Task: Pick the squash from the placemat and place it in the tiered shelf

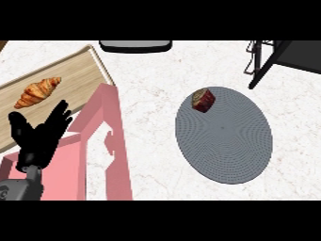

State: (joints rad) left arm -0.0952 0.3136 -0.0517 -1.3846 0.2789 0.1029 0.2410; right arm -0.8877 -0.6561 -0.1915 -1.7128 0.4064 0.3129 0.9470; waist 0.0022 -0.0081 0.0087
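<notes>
Squash (204,100), small, dark red-brown with a tan patch, lying on the far left part of a grey oval woven placemat (225,141), close to its rim and touched by nothing. Placemat flat on a white marbled table (156,80), right of the middle. Beyond it, at the far right corner, a black metal-framed tiered shelf (288,56), only partly in view, well apart from the squash. At the far edge, in the middle, a pale grey flat object with a black rim (136,45), cut off by the view; cannot tell what. On the left, a light wooden tray (72,70) set at a slant, bearing a golden-brown croissant (37,92). Just beside the tray, a pink flat-panelled frame (110,141) running toward the near edge. Left robot hand (41,134), black, on a grey forearm, over the near left of the pink frame, fingers spread and pointing up, holding nothing, far from the squash.
</notes>
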